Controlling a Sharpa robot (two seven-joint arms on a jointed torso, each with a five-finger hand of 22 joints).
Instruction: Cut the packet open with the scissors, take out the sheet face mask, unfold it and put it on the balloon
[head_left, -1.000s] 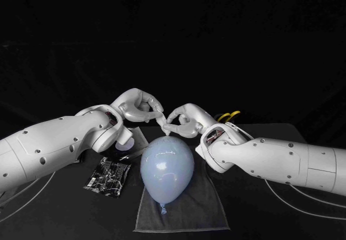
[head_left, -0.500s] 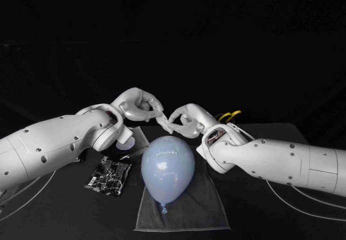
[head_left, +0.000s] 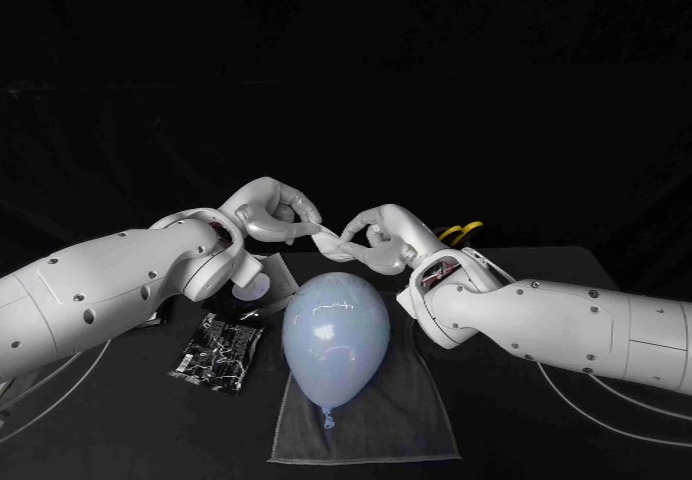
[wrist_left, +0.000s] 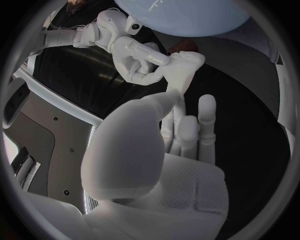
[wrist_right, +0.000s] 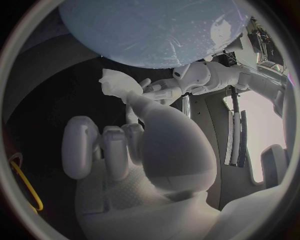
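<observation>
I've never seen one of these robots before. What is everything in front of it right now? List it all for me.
balloon: one, pale blue, lying on the towel, knot toward the robot.
towel: one, dark grey, spread under the balloon.
packet: one, black with pale print, on the table beside the balloon, on the robot's left.
scissors: one pair, yellow handles, behind the right arm, mostly hidden.
small round thing: one, pale, under the left arm; cannot tell what it is.
sheet mask: one, white, folded small, near the balloon's rounded end.
table: one, black.
arms: two, white, left arm, right arm.
left hand: silver, pinches the sheet mask.
right hand: silver, pinches it too.
</observation>
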